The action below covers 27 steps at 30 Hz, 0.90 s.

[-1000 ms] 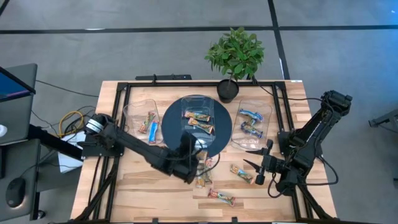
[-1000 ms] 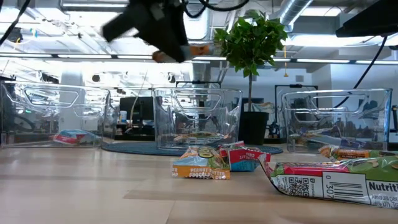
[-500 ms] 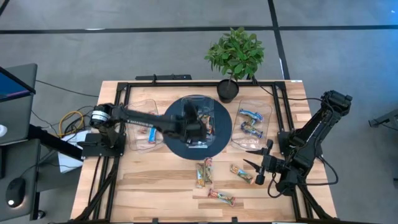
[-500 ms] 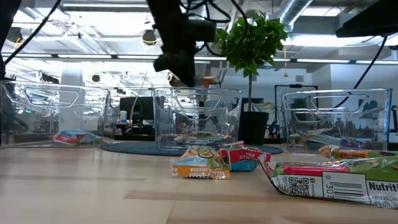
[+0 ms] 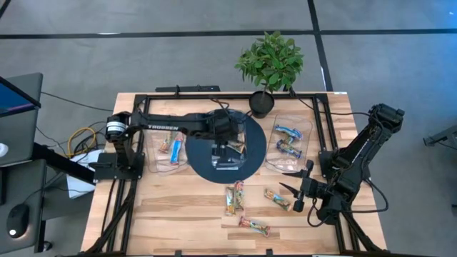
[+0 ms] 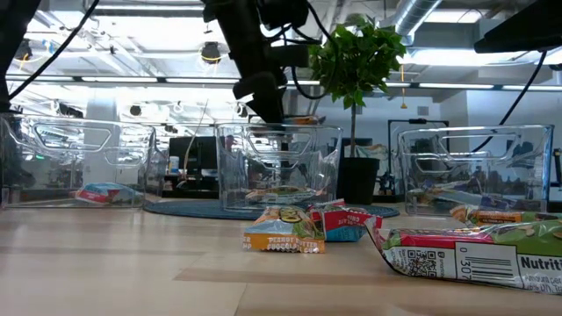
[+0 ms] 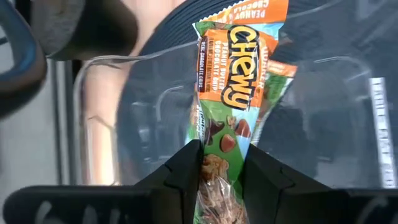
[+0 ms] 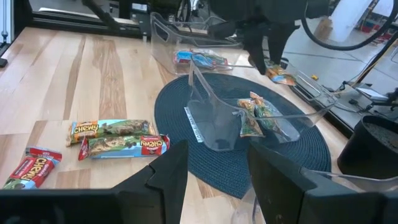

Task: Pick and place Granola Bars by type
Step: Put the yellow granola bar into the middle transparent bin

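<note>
Your left gripper (image 7: 222, 171) jaws clamp a Chewy granola bar (image 7: 233, 106) above the middle tub (image 5: 227, 139); your right gripper (image 5: 291, 182) waits near the surface's right edge, jaws apart.

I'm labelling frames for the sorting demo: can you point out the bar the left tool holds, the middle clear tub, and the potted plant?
Chewy bar (image 7: 239, 87): left wrist view, on the wrapper's orange logo panel.
Middle clear tub (image 6: 279, 167): low view, on its front wall.
Potted plant (image 5: 270, 61): high view, on the foliage.
</note>
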Tool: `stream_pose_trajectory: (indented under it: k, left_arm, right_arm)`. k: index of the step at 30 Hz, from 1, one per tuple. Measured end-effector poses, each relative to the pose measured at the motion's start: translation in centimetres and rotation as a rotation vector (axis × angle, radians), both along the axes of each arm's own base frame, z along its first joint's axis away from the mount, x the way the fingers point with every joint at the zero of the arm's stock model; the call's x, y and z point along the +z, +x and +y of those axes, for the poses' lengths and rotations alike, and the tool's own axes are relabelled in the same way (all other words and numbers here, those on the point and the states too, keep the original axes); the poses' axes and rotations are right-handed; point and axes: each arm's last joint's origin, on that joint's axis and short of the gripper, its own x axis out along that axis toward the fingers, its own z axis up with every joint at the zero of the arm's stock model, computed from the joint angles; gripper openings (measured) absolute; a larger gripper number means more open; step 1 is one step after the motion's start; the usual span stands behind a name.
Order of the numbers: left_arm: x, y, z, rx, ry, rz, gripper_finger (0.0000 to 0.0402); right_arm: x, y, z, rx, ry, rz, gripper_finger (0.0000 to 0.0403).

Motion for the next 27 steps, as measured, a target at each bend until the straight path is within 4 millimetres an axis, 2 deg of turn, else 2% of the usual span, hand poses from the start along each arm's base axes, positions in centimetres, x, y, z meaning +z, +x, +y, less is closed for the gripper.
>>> stream_pose_trajectory:
  k: [14,18,23,27]
  left_arm:
    - [0.0,-0.1,0.1,0.017,0.025,0.007,0.0137]
    - [0.2,-0.5,-0.4,0.034,0.057,0.074,0.0141]
    - [2.0,-0.8,-2.6,0.018,0.073,0.131,0.0142]
    - [4.2,-0.8,-6.1,-0.025,-0.020,0.093,0.0142]
  right_arm:
    - [0.0,0.0,0.0,0.000,0.000,0.000,0.0159]
    - [0.0,0.0,0.0,0.000,0.000,0.000,0.0159]
    - [0.0,0.0,0.0,0.000,0.000,0.000,0.0159]
    - [0.0,0.0,0.0,-0.004,0.012,-0.004,0.0159]
